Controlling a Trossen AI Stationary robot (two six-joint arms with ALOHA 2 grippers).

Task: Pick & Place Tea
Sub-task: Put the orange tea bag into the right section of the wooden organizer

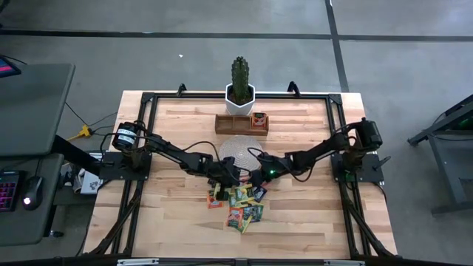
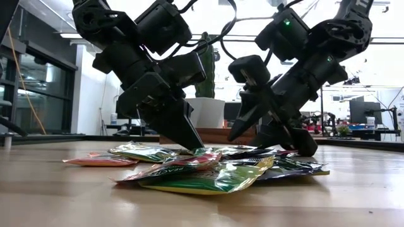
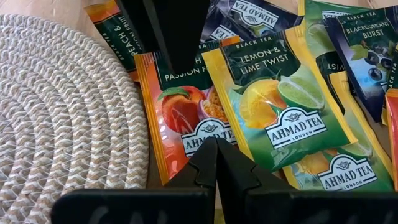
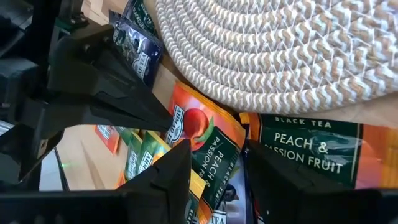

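Several tea sachets [image 1: 240,205] lie heaped on the table's middle [image 2: 214,169], near side of the round woven mat [image 1: 235,150]. Both arms meet over the heap's far end. My left gripper [image 1: 225,177] [image 2: 189,142] [image 3: 216,152] is shut and points down at an orange peach sachet [image 3: 183,115]. My right gripper [image 1: 259,179] [image 2: 268,135] [image 4: 214,158] is open. Its fingers stand on either side of the same orange sachet's other end [image 4: 208,140]. One sachet sits in the wooden tray [image 1: 242,123]. My left gripper has its shut fingertips [image 3: 211,146] at the edge of the orange sachet [image 3: 186,149], where the lemon-lime sachet [image 3: 280,99] overlaps it. They come slanting down from the table's left. Whether they pinch the edge or only press on it, I cannot tell. My right gripper stands open around the orange sachet's end [image 4: 205,134], coming slanting down from the table's right. I cannot tell whether its fingers [image 4: 177,165] touch the sachet.
A potted cactus [image 1: 239,89] stands at the far edge behind the tray. The mat [image 4: 280,56] lies right beside both grippers. Bare wood stretches to the left, right and near side of the heap. A black frame [image 1: 148,133] borders the table.
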